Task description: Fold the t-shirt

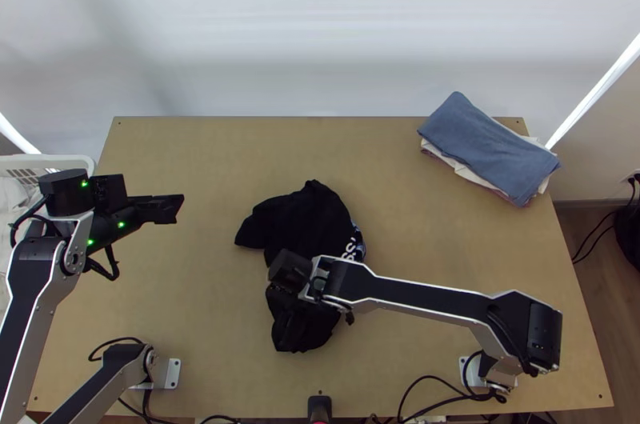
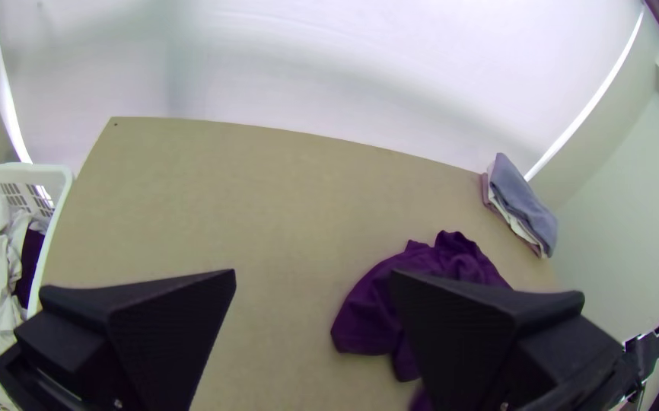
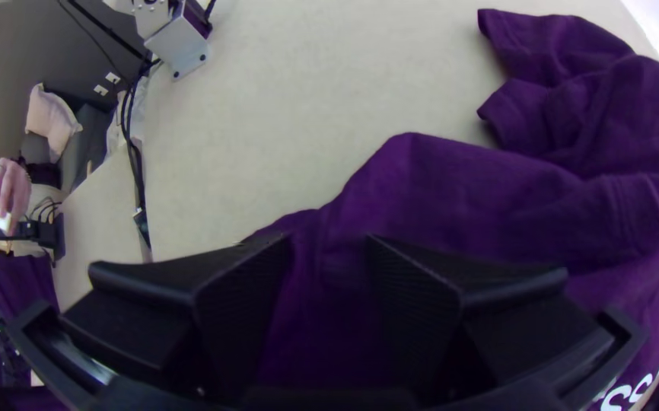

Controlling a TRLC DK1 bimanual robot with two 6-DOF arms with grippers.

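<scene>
Though bunched, a dark, white-lettered t-shirt (image 1: 300, 220)

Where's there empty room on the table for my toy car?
Bare table shows between the left gripper and the t-shirt, beyond the shirt, and between it and the folded pile. It's crowded at the shirt's near part, by the right gripper, and at the pile's corner.

Light wooden table (image 1: 392, 168): dark t-shirt (image 1: 300, 216) bunched mid-table, folded cloth stack (image 1: 488, 144), blue-grey on top, far right corner.
</scene>
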